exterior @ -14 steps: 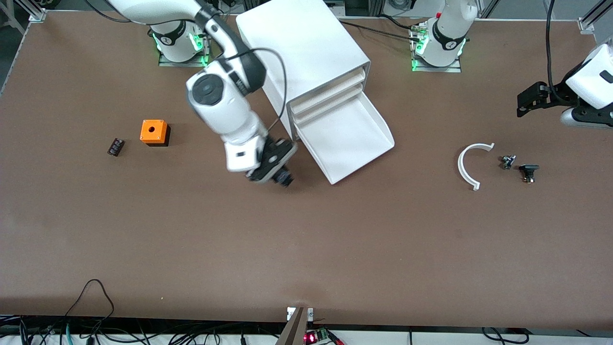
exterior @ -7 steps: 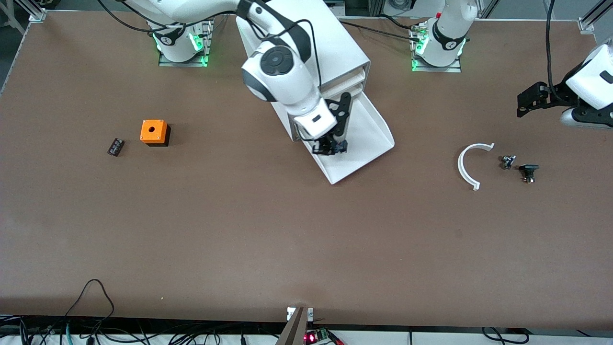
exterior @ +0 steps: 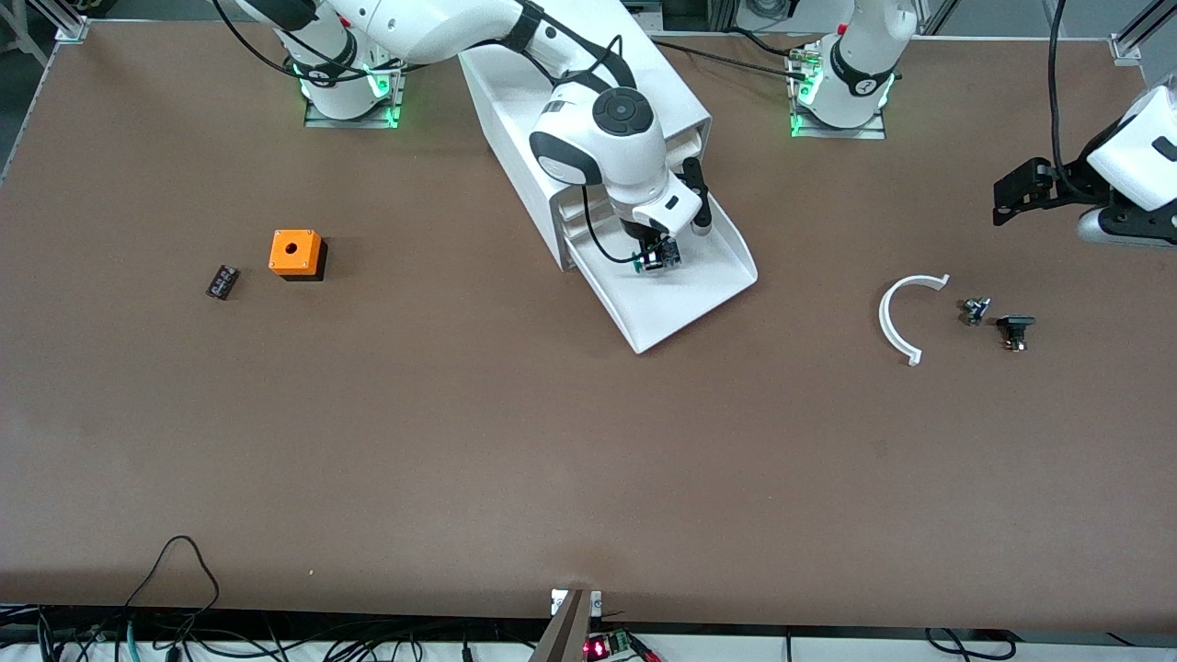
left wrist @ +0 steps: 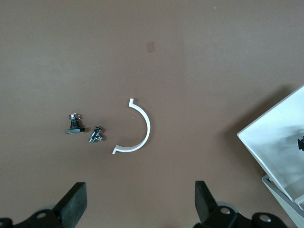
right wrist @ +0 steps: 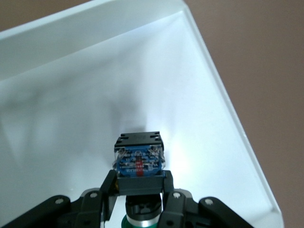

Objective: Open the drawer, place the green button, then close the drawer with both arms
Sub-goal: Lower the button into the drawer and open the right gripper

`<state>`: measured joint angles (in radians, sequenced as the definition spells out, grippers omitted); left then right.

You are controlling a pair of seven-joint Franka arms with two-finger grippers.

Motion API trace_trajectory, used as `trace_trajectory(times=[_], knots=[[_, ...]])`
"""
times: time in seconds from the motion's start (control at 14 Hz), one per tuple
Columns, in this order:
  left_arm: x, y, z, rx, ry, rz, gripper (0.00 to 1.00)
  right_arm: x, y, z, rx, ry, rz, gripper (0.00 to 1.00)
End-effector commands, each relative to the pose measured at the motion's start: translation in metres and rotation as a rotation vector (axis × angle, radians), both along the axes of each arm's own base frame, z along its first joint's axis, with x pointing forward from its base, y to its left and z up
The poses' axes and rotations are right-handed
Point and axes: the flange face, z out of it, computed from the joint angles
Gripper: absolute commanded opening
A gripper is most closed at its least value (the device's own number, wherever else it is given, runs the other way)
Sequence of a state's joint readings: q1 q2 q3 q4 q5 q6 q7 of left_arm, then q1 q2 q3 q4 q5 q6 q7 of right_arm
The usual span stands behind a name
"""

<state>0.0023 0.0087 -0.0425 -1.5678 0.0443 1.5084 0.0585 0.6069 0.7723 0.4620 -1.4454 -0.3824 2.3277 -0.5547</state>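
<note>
The lowest drawer (exterior: 699, 294) of the white cabinet (exterior: 588, 83) is pulled open. My right gripper (exterior: 655, 260) is over the drawer's tray, shut on the button (exterior: 660, 258). In the right wrist view the button (right wrist: 139, 161) sits between my fingers (right wrist: 108, 183), blue-and-black body outward, green cap toward the wrist, just above the drawer's white floor (right wrist: 71, 118). My left gripper (exterior: 1007, 193) hangs open and empty above the table at the left arm's end and waits. In the left wrist view its fingertips (left wrist: 76, 202) stand wide apart.
An orange cube with a hole (exterior: 295, 253) and a small black part (exterior: 222, 281) lie toward the right arm's end. A white curved piece (exterior: 899, 317), a small metal part (exterior: 975, 310) and a black part (exterior: 1015, 329) lie toward the left arm's end.
My right arm has swung with the button from over the table beside the cabinet to over the open drawer and moved deeper over the tray. The left arm has not moved.
</note>
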Motion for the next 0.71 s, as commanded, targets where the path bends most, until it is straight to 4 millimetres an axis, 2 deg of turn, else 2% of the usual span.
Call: trace_trajectory(times=[0.0,0.29,0.36,0.43,0.5,0.64], knots=[[0.003,-0.001,0.004,0.015,-0.008,0.005,1.0,-0.006,0.009,-0.003,-0.025,-0.012,0.039,0.38],[0.003,0.0,0.004,0.015,-0.008,0.005,1.0,-0.012,0.01,-0.013,-0.049,-0.01,0.055,0.38],[0.003,0.0,0.004,0.015,-0.008,0.005,1.0,-0.013,0.01,-0.014,-0.055,-0.007,0.05,0.46],[0.003,0.0,0.003,0.015,-0.006,0.005,1.0,-0.015,0.009,-0.016,-0.065,0.009,0.033,0.7],[0.003,0.0,0.003,0.015,-0.005,0.005,1.0,-0.016,0.009,-0.016,-0.066,0.014,0.005,1.0],[0.003,0.001,0.003,0.015,-0.005,0.007,1.0,-0.015,0.012,-0.004,-0.049,0.009,-0.063,1.0]])
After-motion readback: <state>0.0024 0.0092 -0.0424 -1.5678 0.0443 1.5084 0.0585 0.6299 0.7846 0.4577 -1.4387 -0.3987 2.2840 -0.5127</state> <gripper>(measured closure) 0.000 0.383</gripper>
